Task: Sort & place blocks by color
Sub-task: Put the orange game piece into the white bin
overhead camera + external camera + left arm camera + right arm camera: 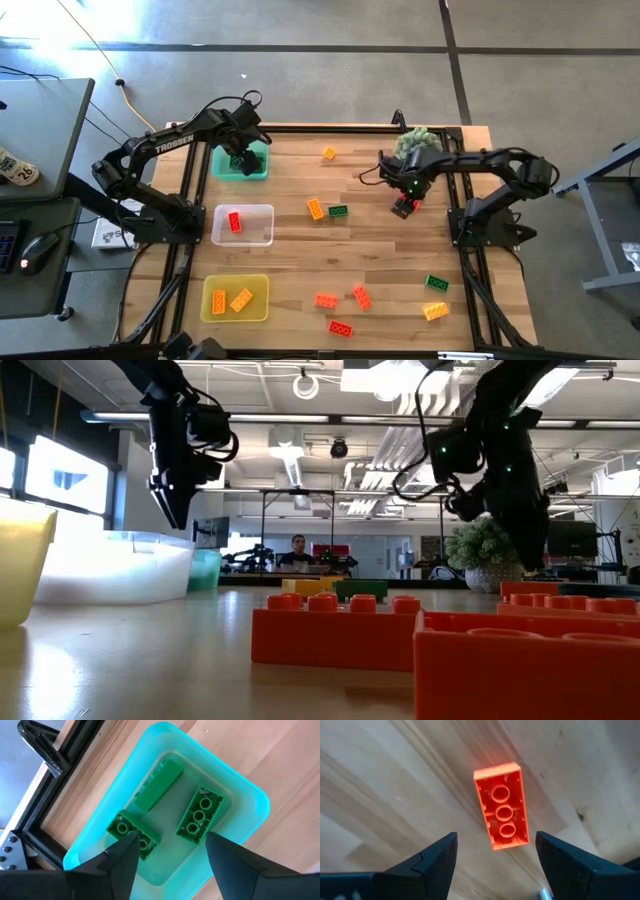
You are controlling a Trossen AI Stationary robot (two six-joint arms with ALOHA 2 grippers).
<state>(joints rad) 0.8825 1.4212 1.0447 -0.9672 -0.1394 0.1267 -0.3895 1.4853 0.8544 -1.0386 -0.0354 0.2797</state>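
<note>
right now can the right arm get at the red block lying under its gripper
Probably yes. The right gripper hangs open just above the red block, which lies upside down and alone on bare wood, nothing beside it. The plant stands behind the arm, apart from the block.

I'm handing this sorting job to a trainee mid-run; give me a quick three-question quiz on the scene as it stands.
1. True or false: the green tray under the left gripper holds three green bricks.
2. Which brick lies on the table below the right gripper? A. a yellow one B. a red brick lying hollow side up C. a green one
3. Fill in: the clear tray holds one ___ brick, and the yellow tray holds ___ orange-yellow bricks.

Key: 1 true; 2 B; 3 red, two. Both grippers are open and hold nothing.
</note>
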